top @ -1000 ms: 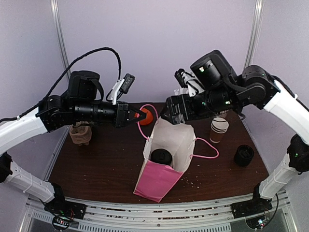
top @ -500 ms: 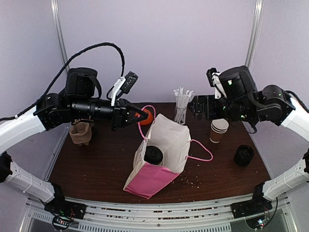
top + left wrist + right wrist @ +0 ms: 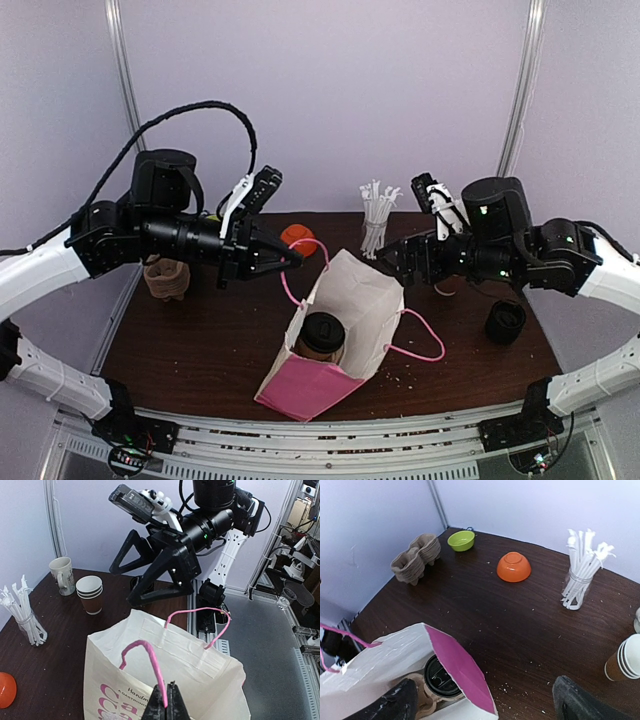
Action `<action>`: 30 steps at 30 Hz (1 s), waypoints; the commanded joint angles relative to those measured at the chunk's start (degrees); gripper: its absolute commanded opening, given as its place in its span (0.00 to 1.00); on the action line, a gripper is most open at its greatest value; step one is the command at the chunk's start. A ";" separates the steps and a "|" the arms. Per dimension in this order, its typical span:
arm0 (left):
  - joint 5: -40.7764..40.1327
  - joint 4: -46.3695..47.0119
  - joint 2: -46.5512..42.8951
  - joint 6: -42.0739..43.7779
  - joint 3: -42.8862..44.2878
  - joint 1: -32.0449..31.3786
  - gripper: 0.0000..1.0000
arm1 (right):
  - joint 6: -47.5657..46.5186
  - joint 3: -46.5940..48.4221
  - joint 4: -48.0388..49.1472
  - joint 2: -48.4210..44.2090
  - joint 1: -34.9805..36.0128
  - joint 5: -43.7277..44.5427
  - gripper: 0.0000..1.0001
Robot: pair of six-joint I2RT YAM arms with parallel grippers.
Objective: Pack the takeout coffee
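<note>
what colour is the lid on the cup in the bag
Black lid; right wrist view shows it best.

One coffee (image 3: 321, 329), one bag (image 3: 362, 298), two bowls (image 3: 513, 566) (image 3: 461, 540)

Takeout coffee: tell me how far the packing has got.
Done: the takeout coffee, lid on, stands inside the paper bag. In hand: the left fingers are shut on the bag's pink handle, holding it raised. The right fingers are open and empty near the bag's mouth. Left, probably: let go of the handle and pull both arms clear.
</note>
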 commanded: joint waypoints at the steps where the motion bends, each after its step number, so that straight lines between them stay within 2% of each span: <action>1: 1.99 -0.43 1.89 2.02 2.94 -0.15 0.00 | -8.52 2.34 -2.23 1.45 -0.62 -7.06 0.93; 10: 2.51 -1.61 3.70 2.39 5.64 -0.15 0.00 | -14.05 5.87 -7.16 7.18 -1.38 -9.38 0.74; 15: 2.16 -2.02 3.96 2.64 6.69 -0.15 0.00 | -14.31 6.49 -7.60 9.52 -1.44 -10.28 0.49; 23: 2.04 -2.49 5.94 3.54 9.63 -0.15 0.00 | -14.17 7.22 -8.08 10.65 -1.43 -10.42 0.23; 27: 1.42 -3.33 7.00 3.88 11.23 -0.15 0.00 | -14.04 8.11 -8.12 9.98 -1.38 -9.58 0.03; 28: 1.45 -3.44 7.20 3.86 11.43 -0.15 0.00 | -14.05 8.37 -8.27 9.96 -1.33 -9.51 0.00; 30: 1.44 -3.59 7.47 3.83 11.87 -0.15 0.00 | -14.26 8.67 -8.59 9.75 -1.18 -8.73 0.00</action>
